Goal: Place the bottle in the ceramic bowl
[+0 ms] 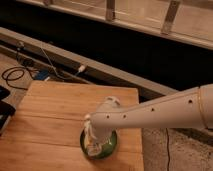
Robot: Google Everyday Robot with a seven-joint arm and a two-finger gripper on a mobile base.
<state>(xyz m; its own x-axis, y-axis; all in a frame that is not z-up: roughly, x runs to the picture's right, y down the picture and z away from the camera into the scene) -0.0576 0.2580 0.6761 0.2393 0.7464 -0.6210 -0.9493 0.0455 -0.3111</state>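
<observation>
reaching from right, claw (91, 142) lowered over ceramic bowl (111, 146), bottle (90, 134) upright

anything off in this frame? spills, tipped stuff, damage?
Nothing stands out. The gripper is over the green ceramic bowl with the bottle roughly upright at it. The bowl sits flat near the front edge of the wooden table. No spill or damage shows.

Workshop-like: wooden table (55, 115), floor cables (19, 75); gripper (92, 134) over ceramic bowl (112, 144).
</observation>
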